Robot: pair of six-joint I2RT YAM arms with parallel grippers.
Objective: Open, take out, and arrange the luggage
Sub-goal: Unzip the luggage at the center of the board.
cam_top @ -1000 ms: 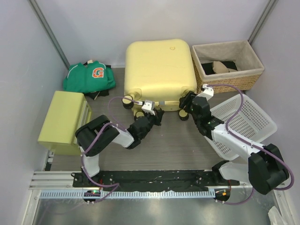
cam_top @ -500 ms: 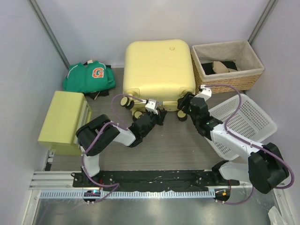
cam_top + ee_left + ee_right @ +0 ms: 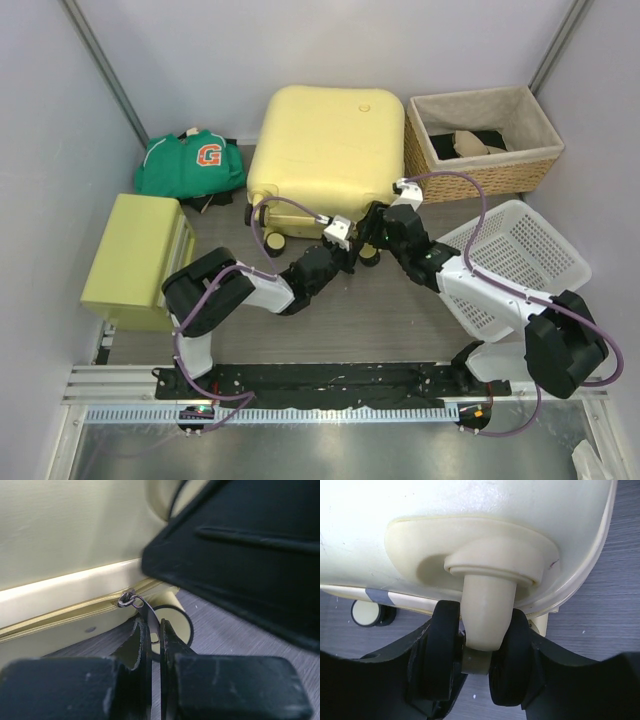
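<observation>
L pincer (image 3: 152, 630) pinching zip pull (image 3: 131, 600), R pincer (image 3: 475, 674) clamped on caster (image 3: 482, 605). Luggage (image 3: 325, 145) flat, shut, back-centre of tabletop (image 3: 385, 325). Drag pull along seam, low angle; brace w/ R.

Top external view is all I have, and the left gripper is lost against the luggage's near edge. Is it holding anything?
Observer: Yes. The left wrist view shows the left gripper pinched shut on the zipper pull, a dark tab hanging from a metal ring.
Operator: And the right one?
Observer: The right gripper is closed around a caster, one finger outside each of its twin black wheels.
Operator: Anything odd nearby?
Observer: A grey strip, like tape, crosses the pale rim of the luggage beside a second wheel.
</observation>
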